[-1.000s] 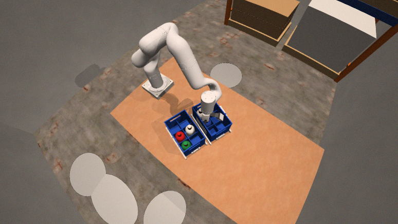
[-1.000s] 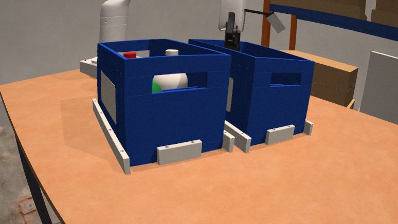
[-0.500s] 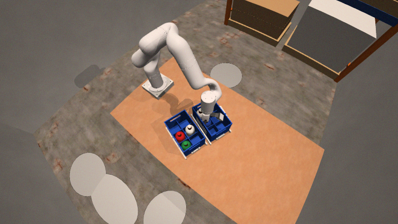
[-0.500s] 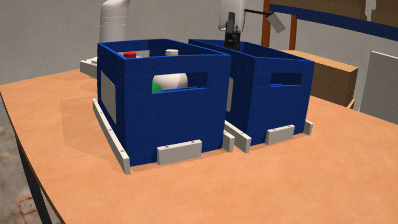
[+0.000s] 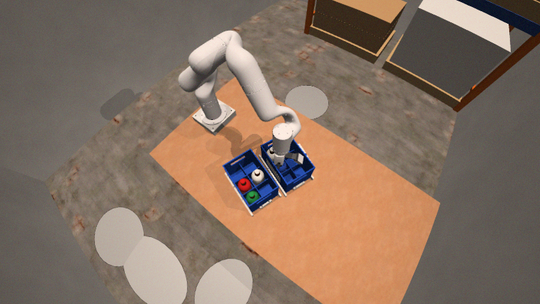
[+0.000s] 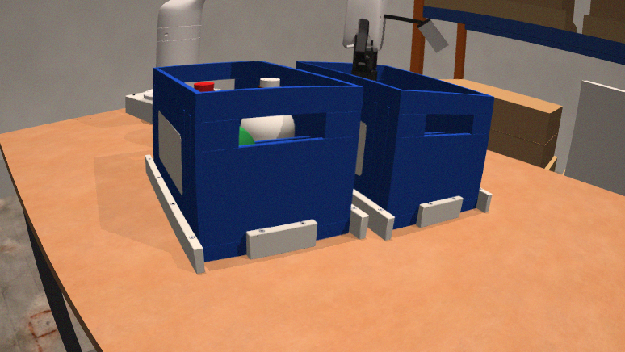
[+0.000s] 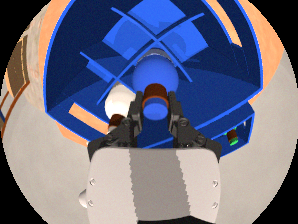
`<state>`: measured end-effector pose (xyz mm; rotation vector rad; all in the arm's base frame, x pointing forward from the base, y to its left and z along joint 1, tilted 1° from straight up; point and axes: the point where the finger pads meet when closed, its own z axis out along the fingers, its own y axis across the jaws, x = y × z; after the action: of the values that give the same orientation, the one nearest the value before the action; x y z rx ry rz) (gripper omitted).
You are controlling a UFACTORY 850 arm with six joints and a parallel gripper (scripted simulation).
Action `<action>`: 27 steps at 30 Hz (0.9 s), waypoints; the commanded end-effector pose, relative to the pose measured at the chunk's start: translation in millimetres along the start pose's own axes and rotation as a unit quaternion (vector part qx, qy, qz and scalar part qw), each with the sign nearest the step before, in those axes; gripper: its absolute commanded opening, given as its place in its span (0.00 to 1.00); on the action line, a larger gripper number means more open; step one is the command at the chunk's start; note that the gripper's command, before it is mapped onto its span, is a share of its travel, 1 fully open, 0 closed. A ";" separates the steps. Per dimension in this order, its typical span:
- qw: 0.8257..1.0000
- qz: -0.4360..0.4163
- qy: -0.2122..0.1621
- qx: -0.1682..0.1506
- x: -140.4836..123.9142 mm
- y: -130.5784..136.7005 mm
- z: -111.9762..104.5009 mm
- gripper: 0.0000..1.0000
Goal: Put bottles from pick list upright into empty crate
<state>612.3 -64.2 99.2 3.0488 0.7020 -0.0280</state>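
My gripper is over the right blue crate, at its rim in the exterior view. In the wrist view the gripper is shut on the neck of a blue-capped bottle, which hangs upright inside a compartment on the side of this crate nearest the robot base. A white bottle stands in the neighbouring compartment of the same crate. The left blue crate holds a red-capped bottle, a white-capped bottle and a green-capped bottle. The pick list is not plainly visible.
Both crates sit side by side between grey stop blocks on the orange table. The robot base stands at the table's back corner. Cardboard boxes and a shelf frame stand beyond the table.
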 end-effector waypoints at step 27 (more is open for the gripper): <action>1.000 0.000 0.001 -0.001 0.9 0.6 2.2 0.65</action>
<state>612.4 -64.3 95.9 3.0488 0.7020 -0.0275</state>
